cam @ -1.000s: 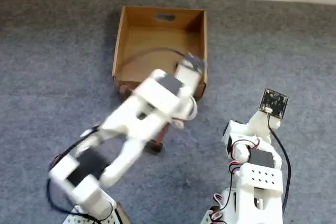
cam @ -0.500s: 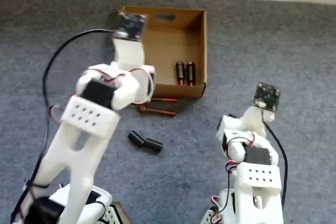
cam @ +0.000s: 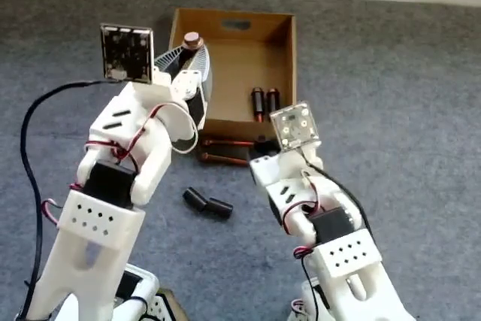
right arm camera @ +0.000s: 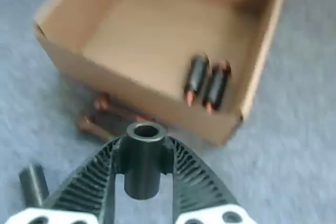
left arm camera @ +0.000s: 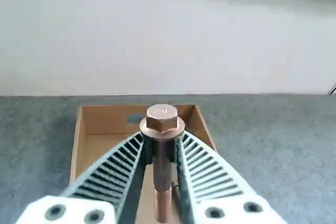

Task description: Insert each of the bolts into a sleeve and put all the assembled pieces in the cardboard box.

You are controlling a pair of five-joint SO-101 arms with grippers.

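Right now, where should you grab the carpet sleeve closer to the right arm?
Take that sleeve across its round middle, coming straight down from above, I'd say. It lies flat on its side on the carpet, and the other loose sleeve sits right by one end, crowding an end-on grab.

My left gripper [left arm camera: 163,148] is clamping a copper bolt [left arm camera: 163,120], its hexagonal head protruding past the ribbed fingers [left arm camera: 118,174]. Beyond it I am seeing the open cardboard box [left arm camera: 80,135] sitting on grey carpet [left arm camera: 273,129], with a white wall [left arm camera: 168,35] behind.
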